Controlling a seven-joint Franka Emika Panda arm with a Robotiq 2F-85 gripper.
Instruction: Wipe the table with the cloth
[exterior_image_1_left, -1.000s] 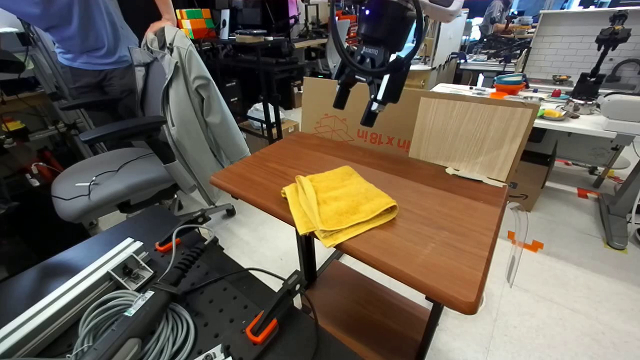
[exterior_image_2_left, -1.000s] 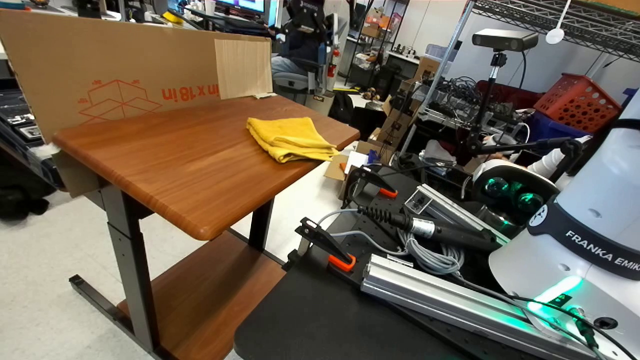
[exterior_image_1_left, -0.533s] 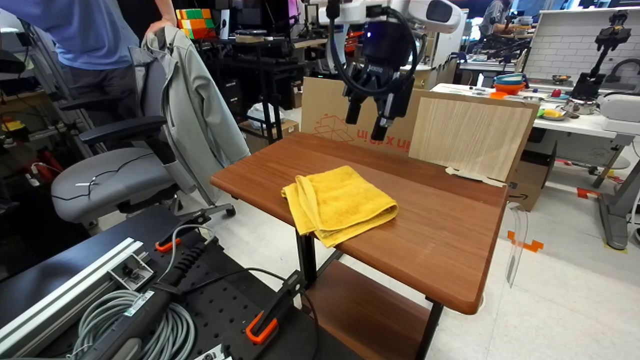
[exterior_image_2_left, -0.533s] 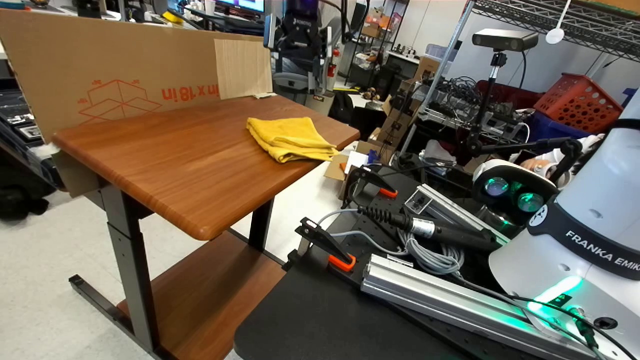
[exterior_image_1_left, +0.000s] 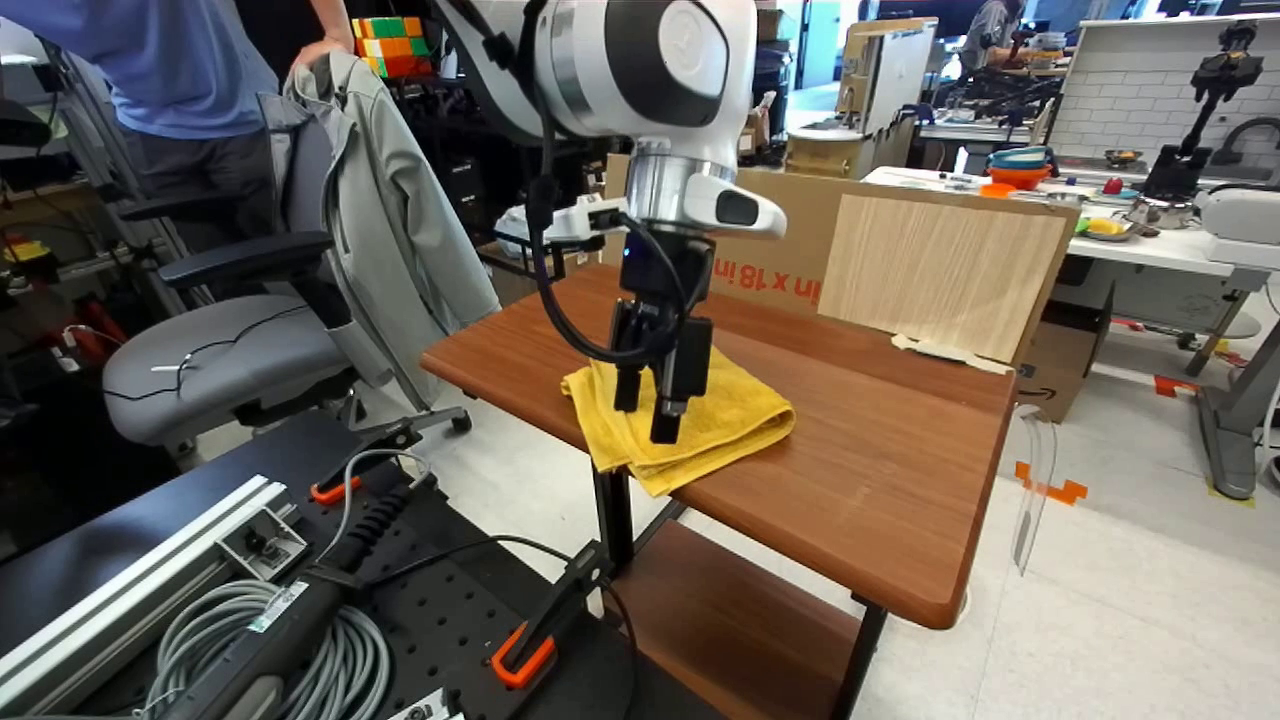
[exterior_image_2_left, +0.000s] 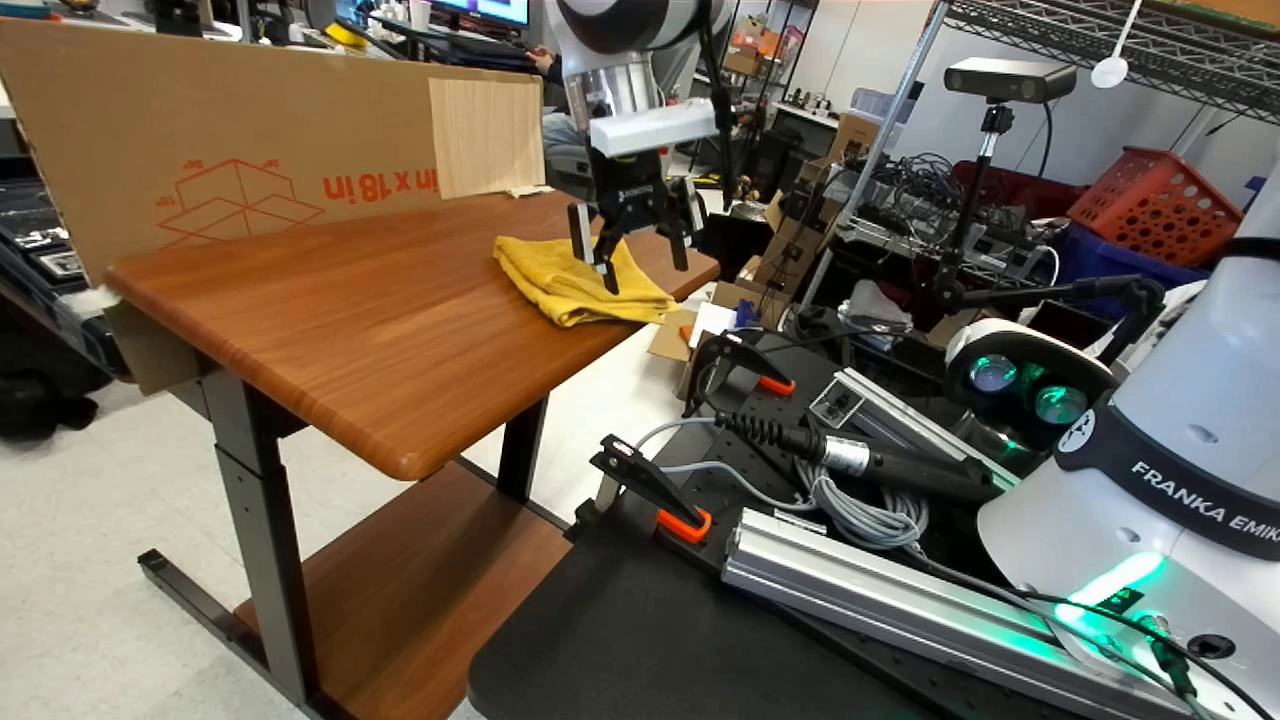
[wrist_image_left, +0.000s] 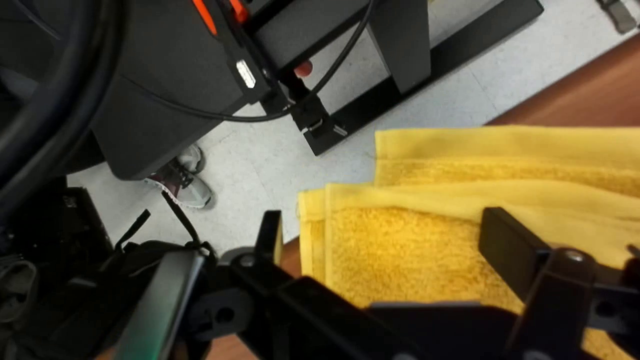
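Wrist view: the claw has its fingers well apart, one showing over the yellow cloth, the other just beside its edge; whether either touches it, I cannot tell.
Cloth: folded, lying on the bench, part of it past the near edge.
Black cable: loops down in front of the claw and hides some of it in an exterior view.
Far edge: a cardboard sheet with red print stands along it, a pale wood-grain panel on its face; in an exterior view the arm covers part of the sheet.
Office chair: grey, left of the bench in an exterior view, a jacket over its back, a blue-shirted person next to it.
Black board: near left there, carrying a grey cable coil and orange-and-black clamps.
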